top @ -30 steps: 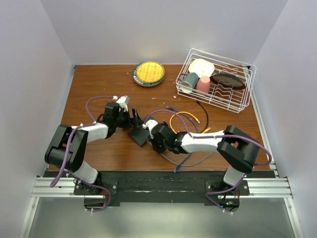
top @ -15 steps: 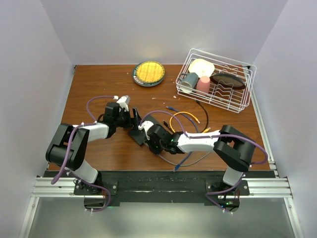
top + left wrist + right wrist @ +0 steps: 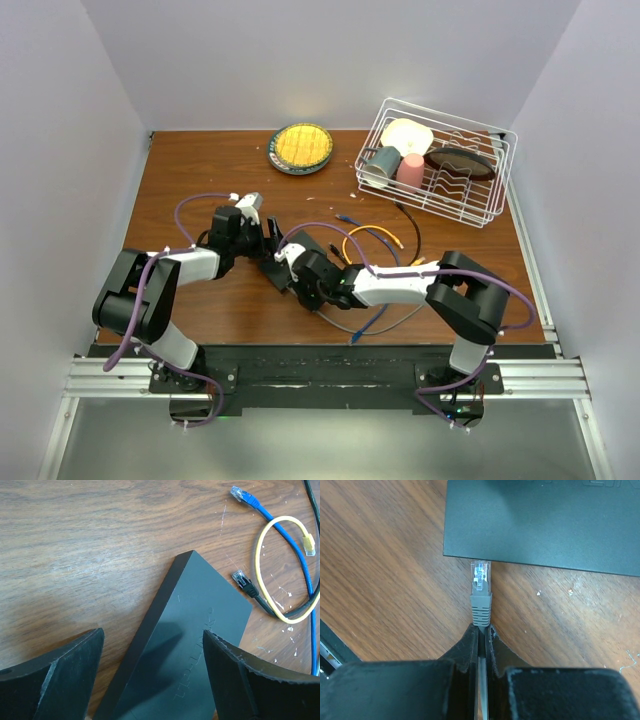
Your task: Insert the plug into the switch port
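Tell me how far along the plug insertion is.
Done: the right gripper holds the grey plug from behind. In hand: its clear tip sits just short of the edge of the black switch box, while the left gripper hangs open over the box. Left: push it into a port; none shows here.

Top view high above near edge, looking down on table (image 3: 180, 180); wrist views close, both on black box (image 3: 190, 630)
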Controlling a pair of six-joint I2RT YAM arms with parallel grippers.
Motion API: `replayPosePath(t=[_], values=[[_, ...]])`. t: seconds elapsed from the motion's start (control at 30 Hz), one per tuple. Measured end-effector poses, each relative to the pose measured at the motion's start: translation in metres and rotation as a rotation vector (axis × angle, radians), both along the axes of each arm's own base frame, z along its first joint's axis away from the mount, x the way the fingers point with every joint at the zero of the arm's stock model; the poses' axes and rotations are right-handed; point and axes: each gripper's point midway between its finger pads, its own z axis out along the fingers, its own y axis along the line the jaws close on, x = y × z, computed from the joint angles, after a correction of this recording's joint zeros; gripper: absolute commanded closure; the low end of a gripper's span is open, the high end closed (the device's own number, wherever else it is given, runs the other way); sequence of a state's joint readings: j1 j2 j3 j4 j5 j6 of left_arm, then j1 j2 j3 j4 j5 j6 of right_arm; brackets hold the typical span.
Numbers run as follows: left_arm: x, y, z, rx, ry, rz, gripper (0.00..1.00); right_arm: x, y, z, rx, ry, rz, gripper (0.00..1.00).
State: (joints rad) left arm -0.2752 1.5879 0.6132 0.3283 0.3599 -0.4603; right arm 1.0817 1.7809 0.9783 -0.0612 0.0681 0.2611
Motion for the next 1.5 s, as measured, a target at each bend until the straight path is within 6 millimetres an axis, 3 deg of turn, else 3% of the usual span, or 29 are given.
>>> replayPosePath(t=[1.5], values=[[0.000,0.008,-0.001,0.032,0.007,0.038,0.15,0.003,0.010,-0.002,0.039,0.023,-0.069,1.00]])
